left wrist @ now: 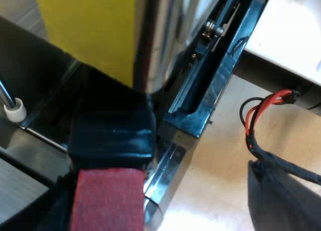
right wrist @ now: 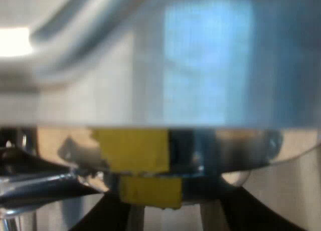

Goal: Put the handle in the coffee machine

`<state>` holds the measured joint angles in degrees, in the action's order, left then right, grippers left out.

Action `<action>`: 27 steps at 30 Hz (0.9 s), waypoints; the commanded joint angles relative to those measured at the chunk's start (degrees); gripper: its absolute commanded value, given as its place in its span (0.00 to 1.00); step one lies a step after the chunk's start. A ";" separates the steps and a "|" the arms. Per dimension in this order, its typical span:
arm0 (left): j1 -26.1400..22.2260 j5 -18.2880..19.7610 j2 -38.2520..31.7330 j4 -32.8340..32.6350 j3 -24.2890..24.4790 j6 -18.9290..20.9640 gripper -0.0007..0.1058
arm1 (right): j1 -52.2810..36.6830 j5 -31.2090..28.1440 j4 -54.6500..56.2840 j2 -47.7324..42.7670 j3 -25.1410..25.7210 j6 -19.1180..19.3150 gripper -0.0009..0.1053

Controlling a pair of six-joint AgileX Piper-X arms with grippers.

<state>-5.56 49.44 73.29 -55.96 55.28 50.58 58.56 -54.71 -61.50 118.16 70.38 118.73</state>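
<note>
The dark handle (left wrist: 113, 136), red end (left wrist: 108, 198) nearest me, sits under the espresso machine (left wrist: 155, 35) front; I judge it stiff, heavy, best gripped mid-handle; my left gripper (left wrist: 158, 178) and right gripper (right wrist: 173, 201) both gape, holding nothing.

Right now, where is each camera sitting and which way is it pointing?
Left wrist view: rides my left arm, looking down the red-ended handle toward the espresso machine's front; two black fingers show.
Right wrist view: rides my right arm, close against the machine's shiny metal; two black fingers show, apart.
Shared: the machine and its yellow patch.
</note>
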 commanded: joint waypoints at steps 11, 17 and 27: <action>0.19 5.37 -0.94 -6.41 6.58 -3.19 0.62 | -0.12 1.89 -7.23 -5.51 1.65 1.10 0.29; 0.19 2.35 -0.94 -6.40 6.57 -4.84 0.62 | -0.12 1.38 -7.22 -6.14 1.65 1.10 0.29; -5.78 4.59 -3.32 -6.40 6.57 -4.84 0.62 | -0.12 1.44 -7.22 -6.12 1.65 1.10 0.29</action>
<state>-9.51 52.10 71.12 -62.66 61.42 46.05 58.42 -54.62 -60.30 117.31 70.24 119.53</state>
